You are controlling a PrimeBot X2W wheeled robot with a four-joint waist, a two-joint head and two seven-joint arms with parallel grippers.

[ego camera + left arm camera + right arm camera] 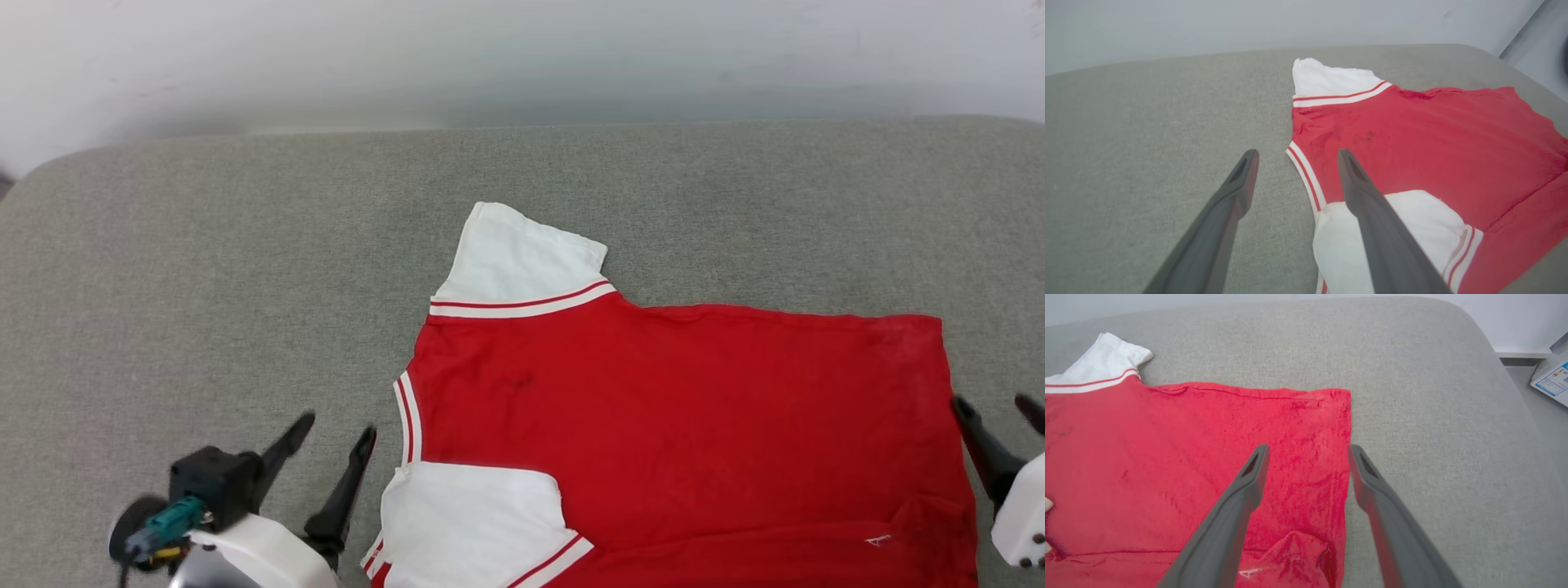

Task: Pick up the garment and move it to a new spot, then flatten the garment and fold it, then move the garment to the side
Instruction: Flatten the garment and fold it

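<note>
Head view: the garment (678,408) lies spread on the grey padded surface (204,269), toward 4 o'clock. Left hand (337,425) at 8 o'clock and right hand (992,403) at 3 o'clock gape empty beside it.

Head overhead, wrists low, sharing garment (678,408)

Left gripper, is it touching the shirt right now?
Apart. The head view shows bare gray cushion between the open left gripper and the collar edge of the shirt.

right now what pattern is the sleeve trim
The sleeve trim is white with a red stripe; clearest in the head view.
</note>
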